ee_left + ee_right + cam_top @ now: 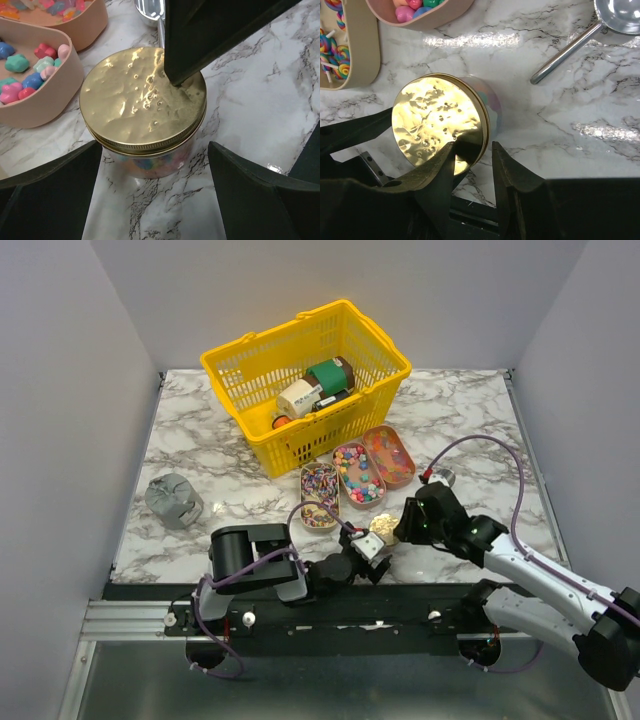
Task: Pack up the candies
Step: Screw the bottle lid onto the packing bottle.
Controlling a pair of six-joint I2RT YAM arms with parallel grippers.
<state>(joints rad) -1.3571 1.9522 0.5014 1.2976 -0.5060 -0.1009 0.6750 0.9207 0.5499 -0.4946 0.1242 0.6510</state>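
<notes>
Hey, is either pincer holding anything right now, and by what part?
The right pincer is part open at the gold lid, holding nothing; the left pincer is open around the jar.

**Marble worktop: basket, trays, jar, scoop and a grey lump**

The white, grey-veined marble table (210,455) carries a yellow basket (290,445) at the middle of its far edge, turned at an angle to it. Just in front of the basket, three tan trays of candies (319,490) lie side by side, fanned out towards the near edge: the left tray (367,50), the middle tray (50,100) and the right tray (410,462). A jar (140,100) with a gold lid stands upright close to the near edge, just beside the middle tray's near end. A metal scoop (570,50) lies further right, near the right tray. A crumpled grey lump (173,500) sits alone near the left edge.
</notes>
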